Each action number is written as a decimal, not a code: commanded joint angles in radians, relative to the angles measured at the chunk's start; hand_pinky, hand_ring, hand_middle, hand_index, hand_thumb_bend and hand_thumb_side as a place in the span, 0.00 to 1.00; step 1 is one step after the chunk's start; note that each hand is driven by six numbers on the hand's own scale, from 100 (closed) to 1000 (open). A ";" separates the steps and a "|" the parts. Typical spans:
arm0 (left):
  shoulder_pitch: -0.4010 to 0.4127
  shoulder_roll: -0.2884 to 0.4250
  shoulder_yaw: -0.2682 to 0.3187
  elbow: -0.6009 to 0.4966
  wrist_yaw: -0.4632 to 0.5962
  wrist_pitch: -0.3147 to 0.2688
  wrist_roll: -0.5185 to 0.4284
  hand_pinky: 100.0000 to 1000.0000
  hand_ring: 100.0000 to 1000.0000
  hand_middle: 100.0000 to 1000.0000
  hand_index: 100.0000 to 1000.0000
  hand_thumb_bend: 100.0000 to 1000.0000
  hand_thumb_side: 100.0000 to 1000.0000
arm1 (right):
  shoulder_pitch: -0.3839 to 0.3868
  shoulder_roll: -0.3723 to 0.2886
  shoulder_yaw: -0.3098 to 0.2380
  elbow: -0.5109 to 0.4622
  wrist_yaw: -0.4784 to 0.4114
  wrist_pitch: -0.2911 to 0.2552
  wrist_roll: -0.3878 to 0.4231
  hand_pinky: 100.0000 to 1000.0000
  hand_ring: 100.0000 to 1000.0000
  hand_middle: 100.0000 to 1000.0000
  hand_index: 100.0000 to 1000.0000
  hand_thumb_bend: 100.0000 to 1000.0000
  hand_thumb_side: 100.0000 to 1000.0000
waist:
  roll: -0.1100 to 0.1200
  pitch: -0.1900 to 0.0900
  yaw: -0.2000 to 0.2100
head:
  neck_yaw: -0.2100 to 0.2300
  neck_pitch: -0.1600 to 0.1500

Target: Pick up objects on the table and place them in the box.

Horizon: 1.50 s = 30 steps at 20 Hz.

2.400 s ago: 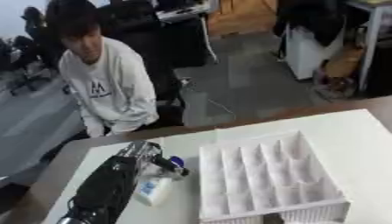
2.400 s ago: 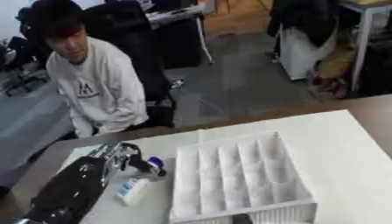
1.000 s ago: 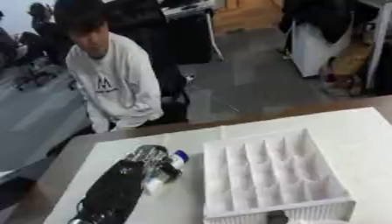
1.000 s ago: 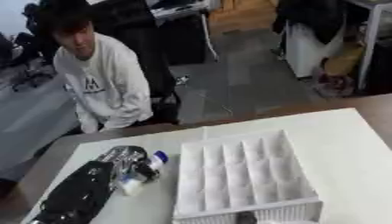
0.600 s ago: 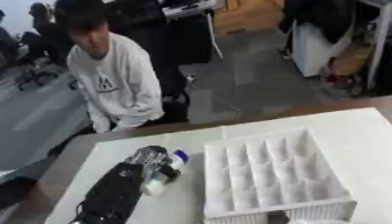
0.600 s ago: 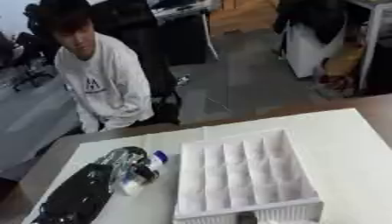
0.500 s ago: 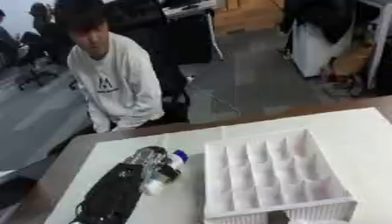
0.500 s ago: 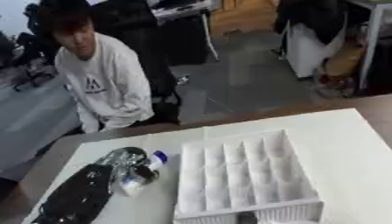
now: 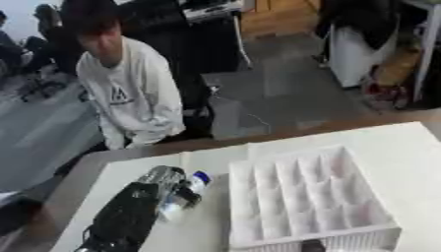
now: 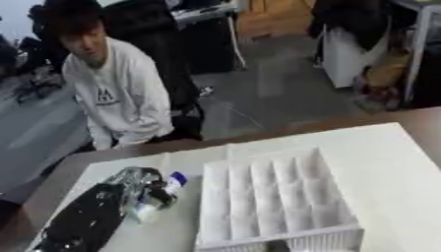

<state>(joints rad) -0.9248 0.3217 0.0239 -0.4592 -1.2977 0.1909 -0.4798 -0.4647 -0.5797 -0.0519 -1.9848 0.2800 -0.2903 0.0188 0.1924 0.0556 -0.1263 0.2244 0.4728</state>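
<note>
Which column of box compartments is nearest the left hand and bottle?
The leftmost column of the white box: it borders the side where the left hand curls round the small blue-capped bottle. The other columns lie further right. All compartments look empty.

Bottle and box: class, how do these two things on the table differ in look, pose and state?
The bottle is small, with a blue cap; the box is large and split into compartments. The bottle lies tilted with the left robot hand curled round it; the box sits flat, untouched, its compartments looking empty. Both are mostly white.
</note>
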 commanded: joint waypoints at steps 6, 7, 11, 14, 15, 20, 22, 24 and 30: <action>-0.022 0.036 0.001 -0.020 0.002 -0.046 0.193 0.00 0.00 0.00 0.23 0.00 0.50 | -0.013 -0.017 -0.005 -0.015 0.002 0.000 0.001 0.40 0.46 0.39 0.52 0.31 0.84 | -0.010 -0.010 0.004 | 0.011 0.010; -0.029 0.045 0.002 -0.024 0.009 -0.052 0.210 0.00 0.00 0.00 0.23 0.00 0.51 | -0.012 -0.017 -0.005 -0.015 0.002 0.000 0.001 0.40 0.46 0.39 0.52 0.31 0.84 | -0.010 -0.010 0.004 | 0.010 0.010; -0.056 0.079 0.000 -0.042 0.036 -0.059 0.255 0.00 0.00 0.00 0.23 0.00 0.54 | -0.009 -0.019 -0.005 -0.015 0.003 0.000 0.002 0.40 0.46 0.39 0.52 0.31 0.84 | -0.010 -0.011 0.007 | 0.010 0.013; -0.072 0.098 -0.006 -0.059 0.069 -0.066 0.278 0.00 0.00 0.00 0.23 0.00 0.55 | -0.007 -0.020 -0.005 -0.015 0.003 0.000 0.001 0.40 0.46 0.39 0.52 0.31 0.84 | -0.010 -0.012 0.009 | 0.011 0.017; -0.078 0.103 -0.009 -0.065 0.081 -0.070 0.283 0.00 0.00 0.00 0.23 0.00 0.55 | -0.006 -0.020 -0.005 -0.015 0.004 0.000 0.001 0.40 0.46 0.39 0.52 0.31 0.84 | -0.010 -0.013 0.009 | 0.012 0.019; -0.088 0.115 -0.031 -0.093 0.148 -0.106 0.291 0.00 0.00 0.00 0.22 0.00 0.55 | -0.002 -0.022 -0.010 -0.015 0.006 0.003 -0.003 0.40 0.46 0.39 0.52 0.31 0.84 | -0.009 -0.015 0.013 | 0.020 0.034; -0.088 0.117 -0.043 -0.108 0.178 -0.126 0.289 0.00 0.00 0.00 0.22 0.00 0.54 | -0.002 -0.021 -0.011 -0.015 0.007 0.005 -0.006 0.40 0.46 0.39 0.52 0.31 0.84 | -0.009 -0.016 0.013 | 0.021 0.035; -0.084 0.121 -0.062 -0.134 0.211 -0.158 0.286 0.00 0.00 0.00 0.22 0.00 0.54 | -0.001 -0.022 -0.013 -0.015 0.009 0.006 -0.009 0.40 0.46 0.39 0.52 0.31 0.84 | -0.009 -0.016 0.014 | 0.020 0.036; -0.079 0.124 -0.116 -0.208 0.312 -0.251 0.293 0.00 0.00 0.00 0.21 0.00 0.54 | -0.001 -0.022 -0.014 -0.015 0.012 0.009 -0.013 0.40 0.46 0.39 0.52 0.32 0.85 | -0.008 -0.016 0.013 | 0.019 0.044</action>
<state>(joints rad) -0.9826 0.4028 -0.0847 -0.6371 -1.0068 -0.0434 -0.1884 -0.4558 -0.5808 -0.0583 -1.9848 0.2880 -0.2814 0.0095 0.1923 0.0561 -0.1150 0.2368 0.5157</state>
